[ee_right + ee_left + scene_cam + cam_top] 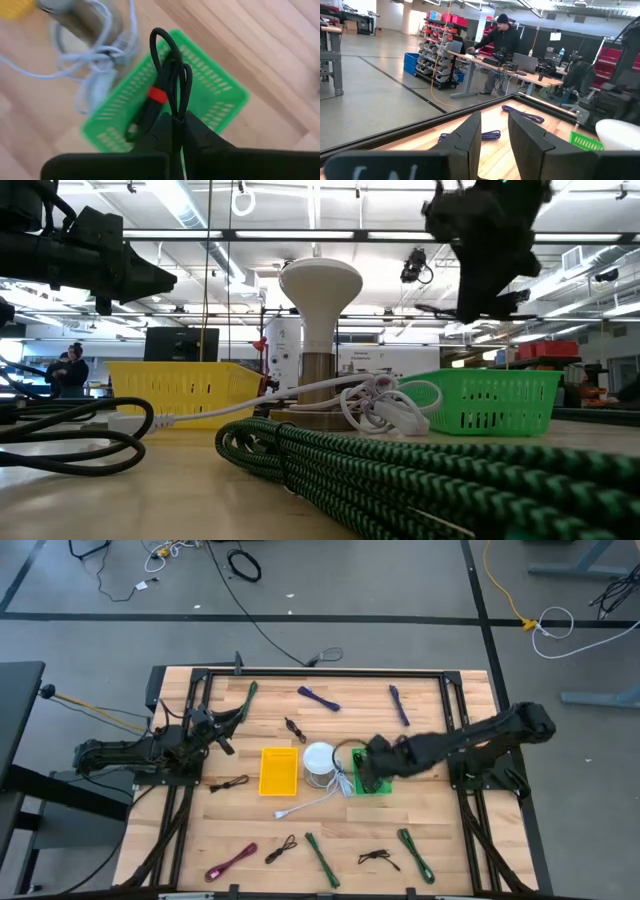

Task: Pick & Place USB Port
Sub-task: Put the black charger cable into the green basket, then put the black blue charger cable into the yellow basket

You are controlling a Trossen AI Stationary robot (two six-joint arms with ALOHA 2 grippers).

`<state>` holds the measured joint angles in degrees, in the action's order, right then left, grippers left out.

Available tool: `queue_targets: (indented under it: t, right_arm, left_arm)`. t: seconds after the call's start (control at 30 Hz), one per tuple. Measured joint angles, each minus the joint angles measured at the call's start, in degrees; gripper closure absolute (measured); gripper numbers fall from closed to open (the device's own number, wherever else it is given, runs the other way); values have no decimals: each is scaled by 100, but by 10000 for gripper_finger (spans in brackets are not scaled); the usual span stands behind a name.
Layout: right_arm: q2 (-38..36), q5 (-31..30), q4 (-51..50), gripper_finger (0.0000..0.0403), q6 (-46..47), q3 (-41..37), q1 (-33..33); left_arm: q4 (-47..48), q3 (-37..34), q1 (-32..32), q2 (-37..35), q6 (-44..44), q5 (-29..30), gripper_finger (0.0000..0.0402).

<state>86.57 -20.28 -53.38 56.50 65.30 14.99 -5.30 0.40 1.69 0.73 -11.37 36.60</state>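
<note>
At the table's left edge we find the left gripper (222, 730) waiting above the wood, clear of the cables; in its wrist view the two dark fingers (470, 135) stand apart with nothing between them, and beyond them lies a purple cable (525, 114) on the far boards, with a person (499, 47) standing at a desk in the room behind. Next, near the middle, we note the yellow basket (279, 771), and just to its right a white lamp (319, 761) with a white cord (318, 802) trailing toward the front edge. Touching that cord's coils on the right sits the green basket (376, 783). Above the green basket hangs the right gripper (372, 764), its arm reaching in from the right side. In the right wrist view its fingers (200, 137) are pressed together on a looped black USB cable (172, 75); the loop hangs over the green basket's open top, off the mesh floor as far as we can tell. Something dark already lies inside the basket, too blurred to identify. Loose cables in green, black and pink lie scattered along the front of the table.
</note>
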Motion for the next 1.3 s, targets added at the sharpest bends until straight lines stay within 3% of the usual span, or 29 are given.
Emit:
queue_targets:
  t: [0.17, 0.47, 1.03, 1.3]
  right_arm:
    - [193, -590, 221, 393, 610, 0, 509]
    - [805, -1007, 256, 389, 1056, 0, 561]
    - [935, -1227, 90, 272, 819, 0, 438]
    - [652, -1178, -275, 260, 546, 0, 338]
  left_arm:
    - [-4, 0, 0, 0, -1, -37, 299]
    - [-2, 0, 0, 0, -3, -39, 299]
    - [-2, 0, 0, 0, -5, -41, 299]
    - [-2, 0, 0, 0, -3, -41, 299]
